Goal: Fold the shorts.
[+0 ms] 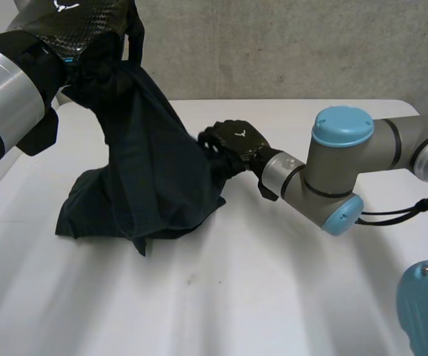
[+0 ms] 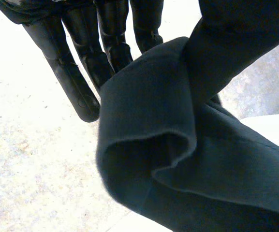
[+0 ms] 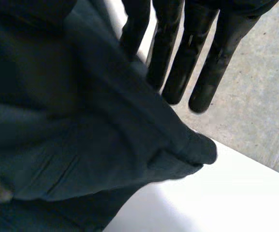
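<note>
The white table (image 1: 273, 297) lay nearest, w/ the lower end of the dark shorts (image 1: 143, 185) heaped on it at approx. 8 o'clock of the right hand. The rest of the cloth was hung upward from that heap. The shorts were judged light, soft and limp, w/ no stiffness: whatever was not held sagged and bunched. A flat fold was therefore judged to need hold at 2 corners or along the waistband, spread apart, not in the bunched middle. Slip was judged unlikely, the fabric looking matte, and breakage was no concern. A rolled hemmed edge was seen beside the left hand's fingers (image 2: 74, 82) in the left wrist view. Whether it was leg opening or waistband could not be told.

Farther in, the right hand (image 1: 236, 141) was set back-up, low above the table, at the 3 o'clock side of the hanging cloth. In the right wrist view its fingers (image 3: 204, 72) were seen straight, w/ cloth apparently pinched at the thumb side. A folded corner was poked out just past the fingertips. The right arm (image 1: 340, 156) was bent in from 3 o'clock.

Nearer the camera than the right hand, and highest, at approx. 11 o'clock of the heap, the left hand (image 1: 80, 30) was held well above the table. The shorts' top was bunched in it, fingers straight, cloth judged nipped btwn them and the thumb side, since the hanging weight was carried there.
</note>
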Controlling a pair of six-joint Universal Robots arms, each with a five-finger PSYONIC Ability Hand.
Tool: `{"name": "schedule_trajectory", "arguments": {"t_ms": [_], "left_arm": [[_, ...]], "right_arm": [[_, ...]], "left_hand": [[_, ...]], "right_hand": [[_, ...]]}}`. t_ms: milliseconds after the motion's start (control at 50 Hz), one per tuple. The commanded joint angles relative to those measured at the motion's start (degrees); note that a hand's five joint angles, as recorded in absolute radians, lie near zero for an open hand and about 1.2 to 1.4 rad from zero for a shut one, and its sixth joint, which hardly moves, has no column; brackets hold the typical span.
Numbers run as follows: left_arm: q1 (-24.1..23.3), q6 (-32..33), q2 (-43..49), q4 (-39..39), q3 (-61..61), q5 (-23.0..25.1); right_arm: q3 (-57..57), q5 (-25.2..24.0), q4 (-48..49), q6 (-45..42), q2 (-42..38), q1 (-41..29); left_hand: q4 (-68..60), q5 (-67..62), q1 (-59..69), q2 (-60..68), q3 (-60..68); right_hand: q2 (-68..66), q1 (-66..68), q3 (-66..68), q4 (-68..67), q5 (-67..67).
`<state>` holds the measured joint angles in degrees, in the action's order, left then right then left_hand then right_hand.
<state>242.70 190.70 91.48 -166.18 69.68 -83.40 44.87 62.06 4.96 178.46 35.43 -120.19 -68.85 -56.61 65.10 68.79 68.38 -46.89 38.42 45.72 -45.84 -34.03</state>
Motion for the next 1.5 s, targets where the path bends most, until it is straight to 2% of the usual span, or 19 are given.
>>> {"name": "schedule_trajectory", "arguments": {"t_ms": [20, 80, 160, 240, 300, 400, 480, 660, 740, 800, 860, 900, 940, 980, 1040, 1100, 1180, 1380, 1500], "left_arm": [[0.8, 0.1, 0.5, -0.2, 0.6, 0.0], [2.2, 0.2, 0.7, -0.2, 0.7, -0.1], [4.4, 0.3, 1.2, 0.0, 0.7, 0.0], [5.6, 0.2, 2.5, 0.2, 0.9, -0.1], [5.8, 0.2, 4.1, 0.4, 1.4, -0.1], [5.9, 0.3, 7.6, 1.2, 4.0, -0.1], [5.9, 0.4, 12.3, 2.2, 5.6, -0.2], [4.9, 1.2, 26.1, 3.9, 3.3, -0.5], [4.8, 2.4, 32.7, 3.7, -3.2, -0.9], [4.7, 2.8, 37.8, 3.7, -12.9, -1.8], [4.5, 2.8, 41.1, 2.8, -25.3, -4.4], [4.5, 3.0, 42.1, 1.2, -32.3, -5.9], [4.6, 3.0, 43.0, -3.4, -41.7, -7.6], [4.7, 2.8, 42.9, -8.4, -46.6, -8.1], [4.7, 2.8, 41.3, -18.4, -48.9, -8.4], [4.8, 2.7, 36.6, -25.8, -47.3, -8.3], [4.7, 2.2, 31.7, -27.0, -40.4, -7.6], [5.3, 1.3, 29.5, -25.9, -20.3, -4.8], [6.6, 1.3, 30.4, -18.5, -8.4, -3.3]], "right_arm": [[-0.2, 3.0, 0.5, -1.5, 1.1, 0.1], [2.9, 5.7, -0.5, -4.1, 7.8, 1.3], [10.0, 6.1, -1.6, -9.7, 19.1, 5.2], [16.8, 5.9, -9.1, -19.4, 32.9, 7.4], [20.0, 6.1, -16.1, -27.4, 38.6, 7.3], [23.2, 8.9, -26.4, -35.3, 43.8, 6.5], [24.7, 13.6, -30.4, -35.8, 43.1, 4.5], [23.4, 22.5, -29.7, -36.0, 30.2, -0.6], [18.8, 24.5, -26.0, -36.2, 22.6, -0.7], [15.2, 24.9, -22.2, -36.1, 19.1, -0.7], [9.7, 25.2, -14.4, -36.0, 16.4, -0.7], [6.3, 25.2, -5.3, -36.2, 16.0, -0.7], [4.8, 25.4, 2.1, -35.9, 16.3, -0.7], [3.6, 26.0, 14.4, -35.7, 17.6, -0.7], [4.3, 27.8, 29.9, -36.1, 20.8, -0.7], [5.3, 28.7, 37.0, -35.8, 21.9, -0.7], [6.0, 29.1, 34.5, -36.1, 22.1, -1.2], [13.1, 31.4, 6.2, -36.0, 23.5, -5.2], [20.0, 31.7, -3.9, -34.6, 24.6, -6.0]], "left_hand": [[-11.2, -13.4, 14.9, 11.2, 11.6], [-11.2, -13.4, 14.9, 11.2, 11.6], [-11.2, -13.4, 14.9, 11.2, 11.6], [-11.2, -13.4, 14.9, 11.2, 11.6], [-11.2, -13.4, 14.9, 11.2, 11.6], [-11.2, -13.4, 14.9, 11.2, 11.6], [-11.2, -13.4, 14.9, 11.2, 11.6], [-11.2, -13.4, 14.9, 11.2, 11.6], [-11.2, -13.4, 14.9, 11.2, 11.6], [-11.2, -13.4, 14.9, 11.2, 11.6], [-11.2, -13.4, 14.9, 11.2, 11.6], [-11.2, -13.4, 14.9, 11.2, 11.6], [-11.2, -13.4, 14.9, 11.2, 11.6], [-11.2, -13.4, 14.9, 11.2, 11.6], [-11.2, -13.4, 14.9, 11.2, 11.6], [-11.2, -13.4, 14.9, 11.2, 11.6], [-11.2, -13.4, 14.9, 11.2, 11.6], [-11.2, -13.4, 14.9, 11.2, 11.6], [-11.2, -13.4, 14.9, 11.2, 11.6]], "right_hand": [[-33.1, 41.6, 34.3, -34.2, -36.0], [-33.1, 41.6, 34.3, -34.2, -36.0], [-33.1, 41.6, 34.3, -34.2, -36.0], [-33.1, 41.6, 34.3, -34.2, -36.0], [-33.1, 41.6, 34.3, -34.2, -36.0], [-33.1, 41.6, 34.3, -34.2, -36.0], [-33.1, 41.6, 34.3, -34.2, -36.0], [-33.1, 41.6, 34.3, -34.2, -36.0], [-33.1, 41.6, 34.3, -34.2, -36.0], [-33.1, 41.6, 34.3, -34.2, -36.0], [-33.1, 41.6, 34.3, -34.2, -36.0], [-33.1, 41.6, 34.3, -34.2, -36.0], [-33.1, 41.6, 34.3, -34.2, -36.0], [-33.1, 41.6, 34.3, -34.2, -36.0], [-33.1, 41.6, 34.3, -34.2, -36.0], [-33.1, 41.6, 34.3, -34.2, -36.0], [-33.1, 41.6, 34.3, -34.2, -36.0], [-33.1, 41.6, 34.3, -34.2, -36.0], [-33.1, 41.6, 34.3, -34.2, -36.0]]}}
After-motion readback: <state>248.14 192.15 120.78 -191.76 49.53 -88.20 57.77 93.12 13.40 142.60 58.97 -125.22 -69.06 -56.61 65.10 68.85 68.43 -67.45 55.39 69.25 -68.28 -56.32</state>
